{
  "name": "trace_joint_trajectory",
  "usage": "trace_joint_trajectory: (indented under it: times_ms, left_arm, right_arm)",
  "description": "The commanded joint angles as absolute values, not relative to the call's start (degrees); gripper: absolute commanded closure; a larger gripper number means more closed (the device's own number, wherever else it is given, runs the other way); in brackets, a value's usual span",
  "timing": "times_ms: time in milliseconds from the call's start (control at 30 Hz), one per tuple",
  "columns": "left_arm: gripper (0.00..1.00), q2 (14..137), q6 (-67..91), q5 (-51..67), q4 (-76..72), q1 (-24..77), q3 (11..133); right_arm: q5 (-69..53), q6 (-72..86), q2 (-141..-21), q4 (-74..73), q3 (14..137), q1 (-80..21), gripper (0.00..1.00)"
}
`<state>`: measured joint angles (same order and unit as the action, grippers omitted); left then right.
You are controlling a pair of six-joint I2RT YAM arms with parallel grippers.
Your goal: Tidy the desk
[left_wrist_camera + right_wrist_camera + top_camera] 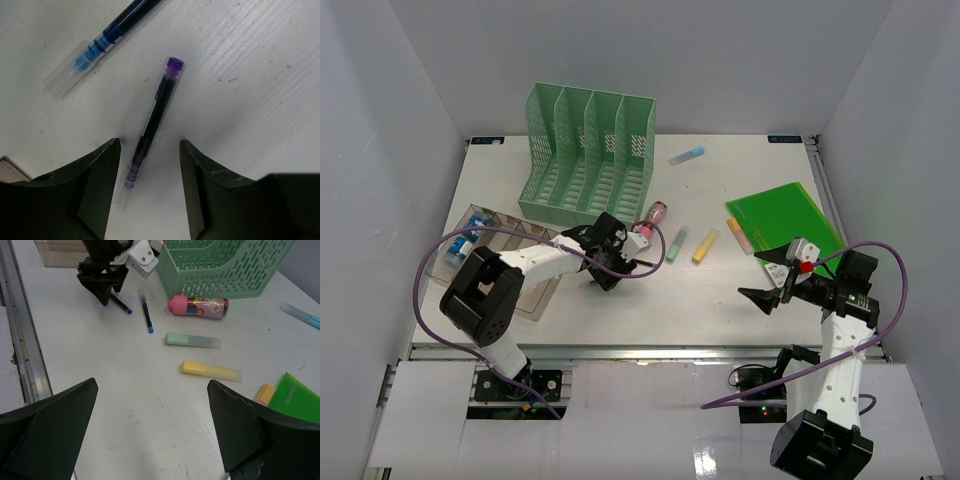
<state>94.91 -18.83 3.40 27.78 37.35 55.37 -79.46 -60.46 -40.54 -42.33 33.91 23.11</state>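
Note:
The white desk (670, 300) carries scattered stationery. My left gripper (607, 268) is open and low over the desk, its jaws straddling a purple pen (152, 125) that lies flat between them, closer to the left finger (95, 185). A blue pen (107, 37) lies just beyond it. My right gripper (767, 280) is open and empty above bare desk at the right, with a yellow highlighter (210, 371) ahead of it. In the right wrist view the left gripper (105, 295) stands over the purple pen (121, 305).
A mint-green file rack (585, 150) stands at the back, a clear tray (490, 250) holding small items at the left. A pink bottle (650, 218), green highlighter (677, 243), blue highlighter (687, 155) and green folder (785, 220) lie on the desk. White walls enclose three sides.

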Motion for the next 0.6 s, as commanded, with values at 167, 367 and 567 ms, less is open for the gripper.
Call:
trace_joint_trajectory:
  times_ms: [167, 367, 567]
  left_arm:
    - [0.53, 97.6, -18.6, 1.8, 26.1, 37.9, 57.5]
    - [0.66, 98.3, -16.8, 1.2, 26.1, 37.9, 56.8]
    - [0.81, 96.1, -14.1, 0.9, 27.0, 37.8, 55.4]
  right_arm:
    - [-80.2, -60.6, -41.3, -42.6, 34.5, 22.9, 0.03]
    - [-80.2, -60.4, -41.1, -42.5, 34.6, 22.9, 0.02]
    - [-80.3, -60.3, -40.9, -42.5, 34.6, 22.9, 0.02]
